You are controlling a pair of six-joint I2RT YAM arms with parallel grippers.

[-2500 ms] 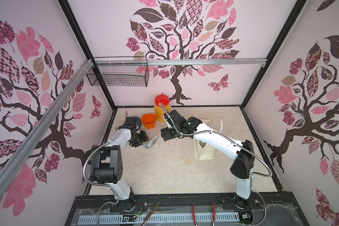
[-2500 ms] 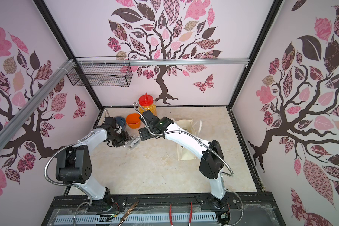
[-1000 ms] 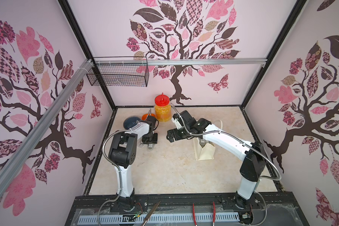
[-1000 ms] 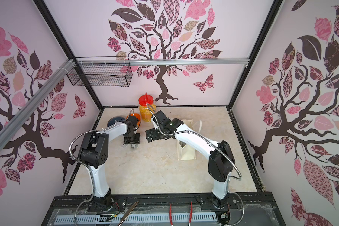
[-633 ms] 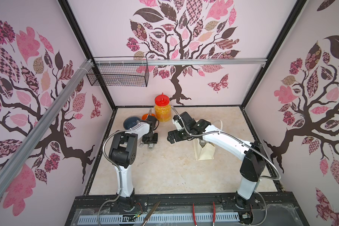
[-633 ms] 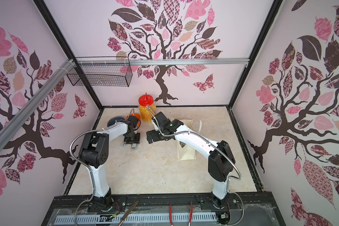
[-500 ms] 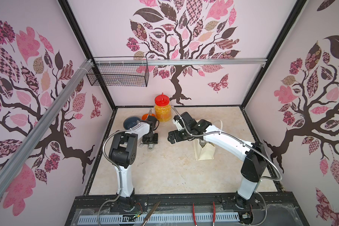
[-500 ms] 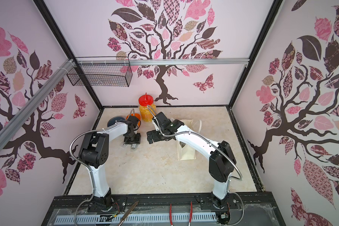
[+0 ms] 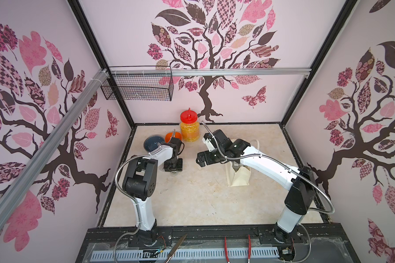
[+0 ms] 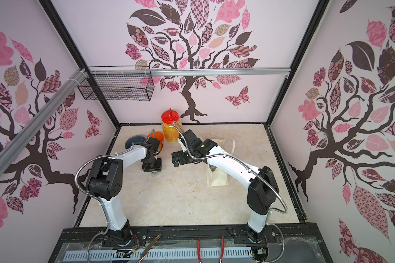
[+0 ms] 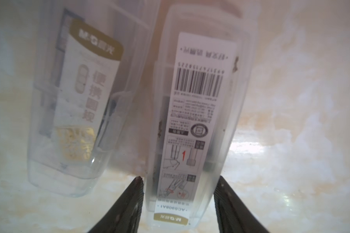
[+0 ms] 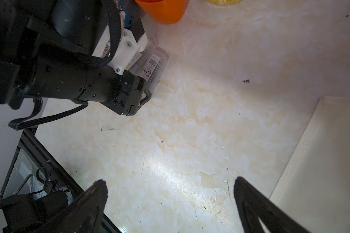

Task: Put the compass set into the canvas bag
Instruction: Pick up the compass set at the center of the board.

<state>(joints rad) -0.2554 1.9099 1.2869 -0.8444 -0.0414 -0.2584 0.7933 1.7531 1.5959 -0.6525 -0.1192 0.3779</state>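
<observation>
Two compass sets in closed clear plastic cases lie side by side on the table, one bearing a barcode label, the other [image 11: 83,96] a gold-and-white label. My left gripper [image 11: 180,178] points down over them, its fingers against both long sides of the barcode case. In both top views only a sliver of the cases [image 9: 173,172] shows under the left gripper [image 9: 173,167] [image 10: 152,169]. My right gripper [image 9: 200,159] [image 12: 170,183] hangs open and empty above bare table between the case and the canvas bag [image 9: 238,177] [image 12: 321,161], which stands upright under the right arm.
An orange cup [image 9: 173,137], a dark blue bowl [image 9: 153,144] and a red-lidded jar of yellow contents [image 9: 189,129] stand close behind the left gripper. A wire basket [image 9: 137,87] hangs on the back rail. Scissors [image 9: 176,249] and red pliers [image 9: 237,250] lie on the front ledge.
Earlier the left gripper turned above the compass sets and the right gripper drew back toward the bag. Over the last second the left gripper has come down and the right gripper has moved a little sideways and opened wider.
</observation>
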